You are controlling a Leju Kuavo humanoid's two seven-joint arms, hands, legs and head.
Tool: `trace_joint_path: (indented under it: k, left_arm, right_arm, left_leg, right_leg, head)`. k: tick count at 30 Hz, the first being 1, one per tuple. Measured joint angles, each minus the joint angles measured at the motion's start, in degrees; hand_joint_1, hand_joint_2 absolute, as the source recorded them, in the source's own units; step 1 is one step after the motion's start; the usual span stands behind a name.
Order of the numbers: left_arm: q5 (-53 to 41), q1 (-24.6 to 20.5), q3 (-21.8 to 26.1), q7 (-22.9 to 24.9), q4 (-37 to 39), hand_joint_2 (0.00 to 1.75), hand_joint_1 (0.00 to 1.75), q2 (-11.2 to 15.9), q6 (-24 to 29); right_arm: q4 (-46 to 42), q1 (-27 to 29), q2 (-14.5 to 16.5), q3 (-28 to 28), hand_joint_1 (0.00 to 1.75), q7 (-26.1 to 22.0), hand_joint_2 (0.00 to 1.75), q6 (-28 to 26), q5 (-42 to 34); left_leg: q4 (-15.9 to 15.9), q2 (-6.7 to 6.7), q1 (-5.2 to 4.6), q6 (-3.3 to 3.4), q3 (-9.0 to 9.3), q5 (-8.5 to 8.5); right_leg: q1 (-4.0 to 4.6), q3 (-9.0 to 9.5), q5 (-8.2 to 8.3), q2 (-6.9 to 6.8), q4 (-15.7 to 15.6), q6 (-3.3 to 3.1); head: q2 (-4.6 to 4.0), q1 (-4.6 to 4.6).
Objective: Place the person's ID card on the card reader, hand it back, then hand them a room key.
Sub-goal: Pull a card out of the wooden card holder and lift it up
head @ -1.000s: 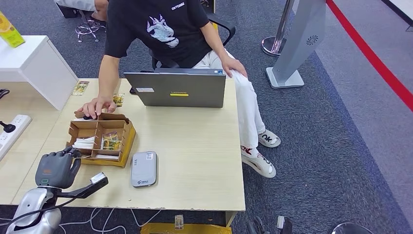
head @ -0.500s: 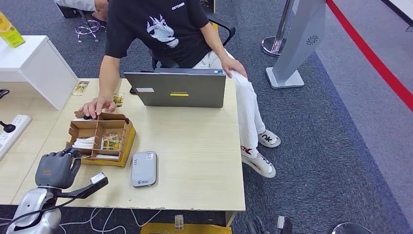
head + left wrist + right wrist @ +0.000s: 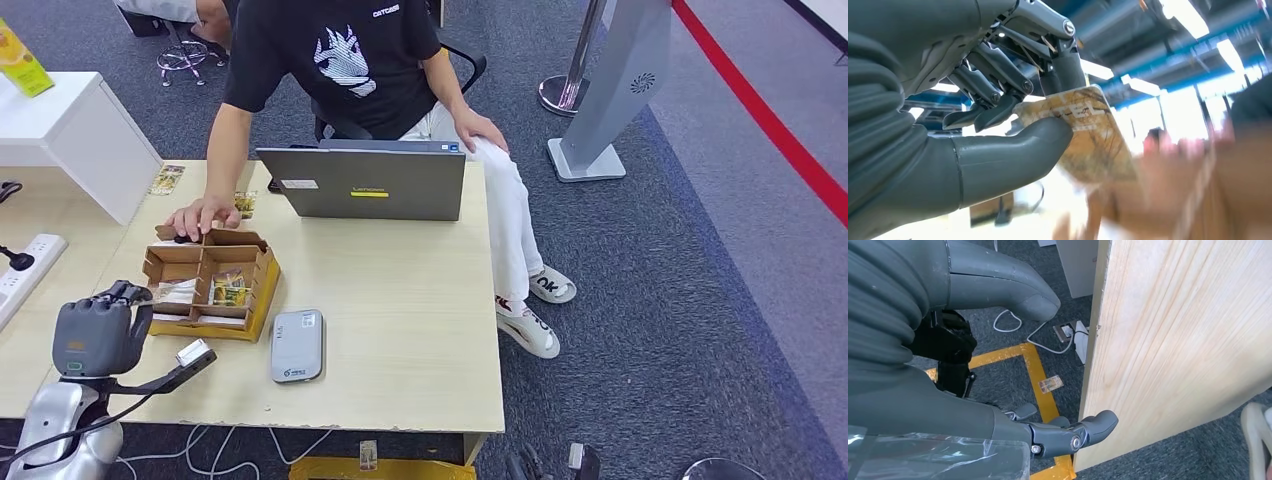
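Note:
My left hand (image 3: 95, 335) hovers over the table's near left part, just beside the cardboard box (image 3: 262, 288). In the left wrist view its thumb and fingers (image 3: 998, 107) pinch a yellowish patterned room key card (image 3: 1090, 137) printed with letters. The grey card reader (image 3: 296, 346) lies flat to the right of the box, with nothing on it. Across the table sits the person, one hand (image 3: 200, 215) resting on the box's far edge. My right hand (image 3: 948, 405) hangs below the table's edge (image 3: 1098, 340), fingers apart and holding nothing.
An open grey laptop (image 3: 362, 185) stands at the far side of the wooden table (image 3: 400, 300). More cards sit in the box's compartments, and two lie on the table (image 3: 244, 203) (image 3: 166, 180). At the left are a white power strip (image 3: 25, 270) and a white cabinet (image 3: 70, 140).
My left hand has risen a little, still pinching the card. The person's body has shifted slightly to the right.

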Motion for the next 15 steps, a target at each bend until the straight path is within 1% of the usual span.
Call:
trace_joint_path:
  k: [3, 7, 15]
  left_arm:
    - [1.4, -0.8, 0.4, -0.1, -5.6, 1.75, 1.75, 0.0, -1.1]
    - [2.2, -1.8, 0.6, -0.3, -10.4, 1.75, 1.75, 0.0, -2.2]
    - [2.6, -2.1, 1.1, -0.4, -12.6, 1.75, 1.75, 0.0, -2.6]
  right_arm:
    - [0.1, 0.0, 0.0, -0.1, 0.0, 0.0, 1.75, 0.0, 0.0]
    - [0.1, 0.0, 0.0, -0.1, 0.0, 0.0, 1.75, 0.0, 0.0]
    - [0.1, 0.0, 0.0, -0.1, 0.0, 0.0, 1.75, 0.0, 0.0]
  left_leg:
    - [0.0, 0.02, 0.0, 0.0, 0.01, 0.0]
    - [0.0, 0.02, 0.0, 0.0, 0.02, 0.0]
    - [0.0, 0.03, 0.0, 0.0, 0.01, 0.0]
  right_leg:
    - [0.0, 0.01, 0.01, 0.02, 0.0, 0.0]
    - [0.0, 0.03, 0.01, 0.03, 0.0, 0.0]
    - [0.0, 0.01, 0.0, 0.04, 0.0, 0.0]
  head:
    - [0.0, 0.0]
    - [0.0, -0.01]
    - [0.0, -0.01]
